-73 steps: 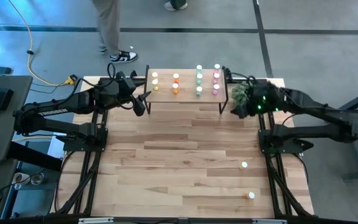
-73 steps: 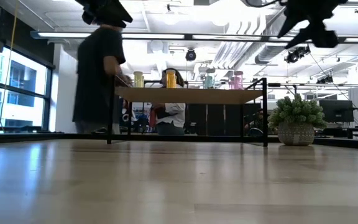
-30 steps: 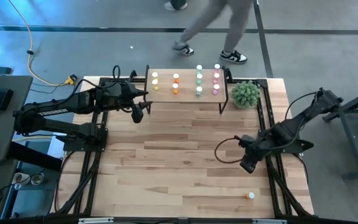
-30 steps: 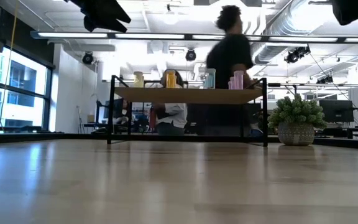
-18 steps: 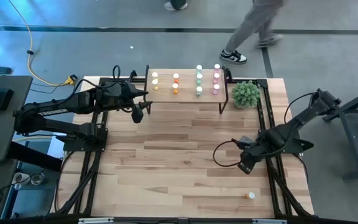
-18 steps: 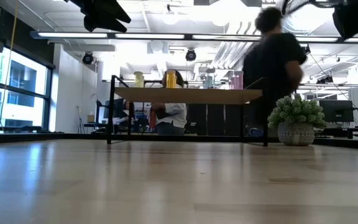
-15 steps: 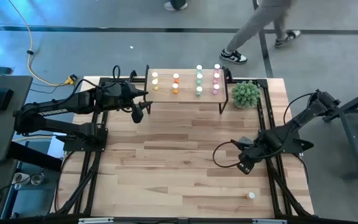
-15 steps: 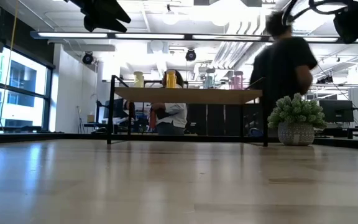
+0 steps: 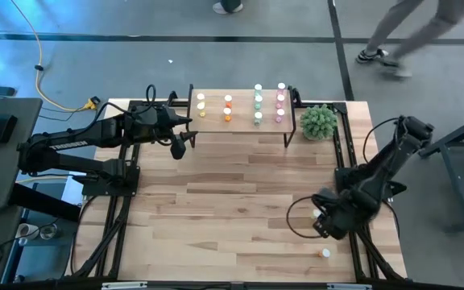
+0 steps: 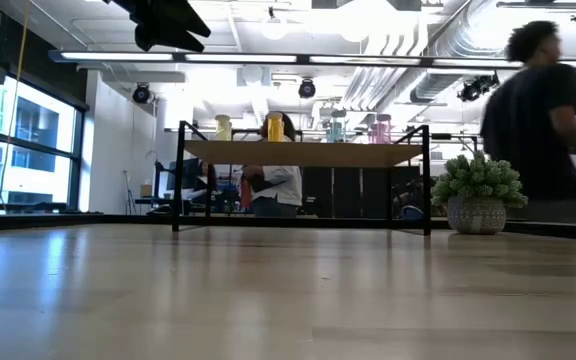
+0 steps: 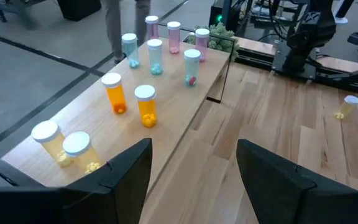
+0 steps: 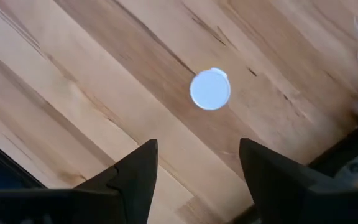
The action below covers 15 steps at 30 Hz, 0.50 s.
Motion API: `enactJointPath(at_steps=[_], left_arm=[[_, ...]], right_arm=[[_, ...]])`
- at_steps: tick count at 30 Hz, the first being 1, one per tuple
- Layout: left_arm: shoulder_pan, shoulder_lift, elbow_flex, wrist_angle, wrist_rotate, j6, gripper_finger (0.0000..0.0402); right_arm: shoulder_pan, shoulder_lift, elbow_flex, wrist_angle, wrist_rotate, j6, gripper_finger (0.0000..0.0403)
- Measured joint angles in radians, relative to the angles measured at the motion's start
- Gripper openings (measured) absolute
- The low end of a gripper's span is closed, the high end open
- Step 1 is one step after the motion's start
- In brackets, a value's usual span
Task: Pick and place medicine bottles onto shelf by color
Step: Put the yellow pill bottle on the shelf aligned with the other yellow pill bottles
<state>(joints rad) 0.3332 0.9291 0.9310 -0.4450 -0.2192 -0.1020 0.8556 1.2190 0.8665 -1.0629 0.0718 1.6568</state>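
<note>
While the right gripper [image 9: 322, 223] hangs low over the near right part of the wooden table [image 9: 232, 217], its fingers [image 12: 135, 180] are spread wide with nothing between them; the right wrist view looks straight down on a white-capped bottle [image 12: 210, 89] standing on bare tabletop, just beyond the fingertips, no contact. Can't tell that bottle's colour from its cap alone. An orange bottle [image 9: 325, 253] sits on the table near the front right corner, just beside that gripper.

Left gripper [image 9: 179, 147] hovers off the shelf's left end, fingers [image 11: 126, 171] wide apart, empty.

Shelf [image 9: 240, 121] stands at the far edge of the table, with ten bottles upright on it: two yellow bottles [image 11: 67, 146] at the left end, two orange ones [image 11: 132, 102] next, three green ones [image 11: 156, 55], then three pink ones [image 11: 174, 36] at the right end. Potted plant [image 9: 318, 122] is just right of the shelf.

A person [image 10: 533, 120] is walking behind the table on the right in the low view; another person [image 10: 268, 185] shows behind the shelf.
</note>
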Motion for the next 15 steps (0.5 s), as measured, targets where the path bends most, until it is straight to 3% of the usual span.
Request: enactJointPath(at_steps=[7,15], left_arm=[[0.000,0.000,0.000,0.000,0.000,0.000,0.0225],[0.000,0.000,0.000,0.000,0.000,-0.027,0.0225]], right_arm=[[0.154,0.028,0.000,0.011,0.218,0.171,0.0216],[0.273,0.180,0.000,0.047,0.311,0.312,0.0216]])
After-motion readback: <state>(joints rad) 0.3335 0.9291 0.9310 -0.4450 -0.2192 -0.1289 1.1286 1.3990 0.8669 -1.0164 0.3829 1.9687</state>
